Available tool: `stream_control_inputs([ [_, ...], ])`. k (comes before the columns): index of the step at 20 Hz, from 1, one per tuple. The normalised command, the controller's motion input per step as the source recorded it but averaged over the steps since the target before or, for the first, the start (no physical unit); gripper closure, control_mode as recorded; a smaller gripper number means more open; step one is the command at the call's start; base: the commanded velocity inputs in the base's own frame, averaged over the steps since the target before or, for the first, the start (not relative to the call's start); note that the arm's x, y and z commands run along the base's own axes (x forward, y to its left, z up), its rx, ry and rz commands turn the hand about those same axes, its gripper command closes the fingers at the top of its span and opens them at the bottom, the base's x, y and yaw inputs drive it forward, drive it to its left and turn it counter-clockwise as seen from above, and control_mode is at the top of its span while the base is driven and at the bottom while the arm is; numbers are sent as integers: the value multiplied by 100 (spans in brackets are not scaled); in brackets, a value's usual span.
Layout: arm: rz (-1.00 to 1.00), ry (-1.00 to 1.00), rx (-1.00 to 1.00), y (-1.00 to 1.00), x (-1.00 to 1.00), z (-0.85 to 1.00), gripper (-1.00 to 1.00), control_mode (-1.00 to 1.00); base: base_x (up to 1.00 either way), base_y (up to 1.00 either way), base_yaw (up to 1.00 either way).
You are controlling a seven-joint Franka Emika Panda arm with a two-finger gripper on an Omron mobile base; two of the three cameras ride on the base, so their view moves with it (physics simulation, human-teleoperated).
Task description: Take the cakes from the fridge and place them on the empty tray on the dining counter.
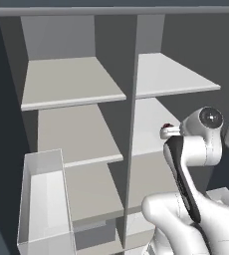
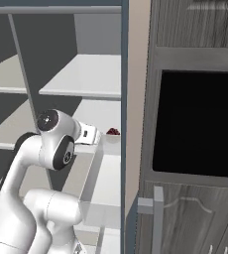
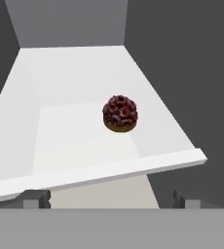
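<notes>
- While the fridge [image 1: 81, 30] stands open in front of the robot, its dark inner walls and pale grey shelves [image 1: 71, 82] show in both base views, with a vertical divider [image 1: 131, 124] between the left and right shelf columns.
- Beside the fridge, in the right base view, there is a grey wood-grain cabinet [image 2: 195, 44] with a black oven-like opening [image 2: 198, 121].
- A clear bin [image 1: 44, 199] stands at the lower left in the left base view.
- On a right-hand shelf [image 3: 80, 131], near its right wall, the dark red-brown round cake [image 3: 120, 114] lies alone; it is seen also as a small red spot in the base views [image 2: 113, 132].
- The hand [image 3: 111, 198] has its two fingertips [image 3: 36, 198] wide apart and holds nothing; it is before the front edge of that shelf, and the cake lies ahead of it, roughly in line with the gap between the fingertips, not touching them.
</notes>
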Motion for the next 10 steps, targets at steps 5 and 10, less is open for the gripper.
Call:
stream_control_inputs([
  [5, 0, 4, 0, -10, 44, -10, -100, -100, 0, 0, 0],
  [10, 0, 9, 0, -10, 39, -11, -100, -100, 0, 0, 0],
])
